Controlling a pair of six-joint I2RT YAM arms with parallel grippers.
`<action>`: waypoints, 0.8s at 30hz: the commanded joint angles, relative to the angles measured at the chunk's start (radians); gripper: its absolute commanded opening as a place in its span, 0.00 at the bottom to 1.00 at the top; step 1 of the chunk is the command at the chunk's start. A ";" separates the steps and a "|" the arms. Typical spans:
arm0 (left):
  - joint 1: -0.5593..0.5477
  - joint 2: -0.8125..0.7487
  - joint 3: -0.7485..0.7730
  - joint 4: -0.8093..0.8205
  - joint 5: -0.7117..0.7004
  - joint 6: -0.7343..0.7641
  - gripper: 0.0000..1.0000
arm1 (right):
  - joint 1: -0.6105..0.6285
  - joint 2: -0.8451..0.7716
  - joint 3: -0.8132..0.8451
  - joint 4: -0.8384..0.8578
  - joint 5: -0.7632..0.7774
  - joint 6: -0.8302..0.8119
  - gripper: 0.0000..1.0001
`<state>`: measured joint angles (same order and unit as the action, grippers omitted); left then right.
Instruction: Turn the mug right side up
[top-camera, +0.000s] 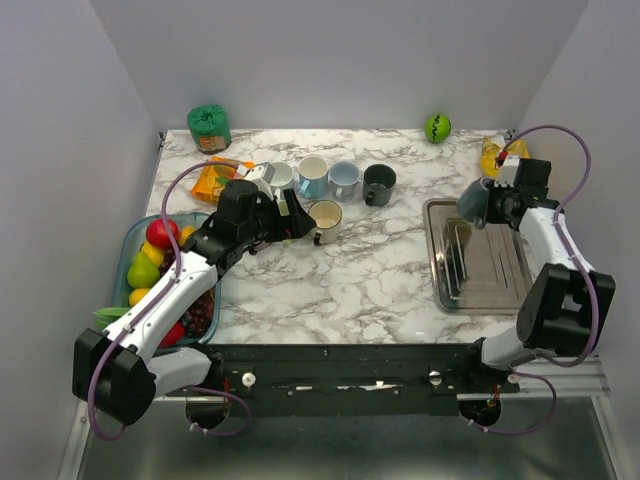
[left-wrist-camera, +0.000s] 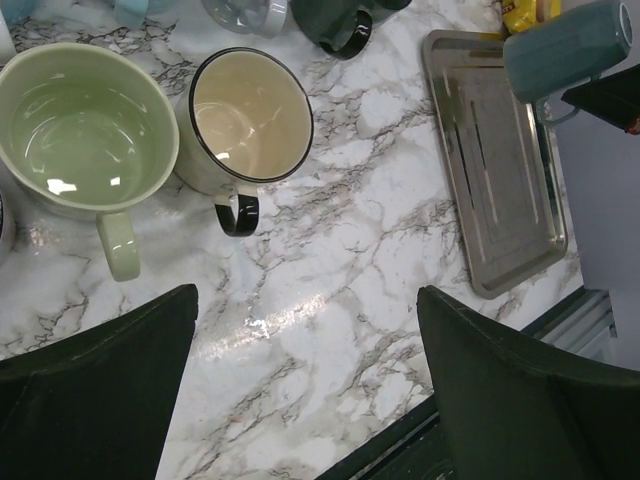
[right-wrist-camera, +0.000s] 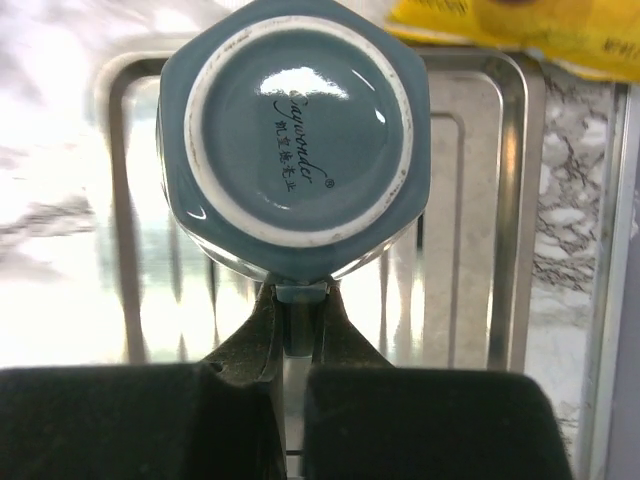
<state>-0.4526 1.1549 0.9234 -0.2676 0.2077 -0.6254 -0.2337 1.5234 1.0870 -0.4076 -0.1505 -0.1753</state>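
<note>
Mug (right-wrist-camera: 300, 140), grey-blue with its base toward the wrist camera and mouth tilted down, hangs over the steel tray (top-camera: 495, 275) at the right of the counter (top-camera: 380, 270). The right jaws are clamped on its handle (right-wrist-camera: 300, 292), a hold that likely leaves room to roll it upright. The left jaws stand wide apart above the upright mugs (top-camera: 330, 180), apparently waiting clear.

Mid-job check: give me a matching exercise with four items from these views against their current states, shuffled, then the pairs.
1. teal mug
2. cream mug
3. steel tray
4. left end effector

A. open, holding nothing
B. upright on the marble tabletop
C. gripped by its handle, base facing the wrist camera
D. flat beneath the held mug

Pairs: 1-C, 2-B, 3-D, 4-A
</note>
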 joint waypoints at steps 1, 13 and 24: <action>0.005 -0.035 -0.011 0.051 0.059 0.004 0.99 | 0.017 -0.149 -0.018 0.072 -0.205 0.077 0.01; 0.005 -0.098 -0.041 0.168 0.157 0.006 0.99 | 0.230 -0.448 -0.202 0.357 -0.437 0.411 0.01; -0.034 -0.119 -0.120 0.534 0.400 -0.117 0.99 | 0.690 -0.493 -0.263 0.916 -0.258 0.766 0.01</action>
<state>-0.4591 1.0584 0.8104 0.0818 0.4866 -0.6968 0.3519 1.0260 0.7944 0.1333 -0.4965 0.4423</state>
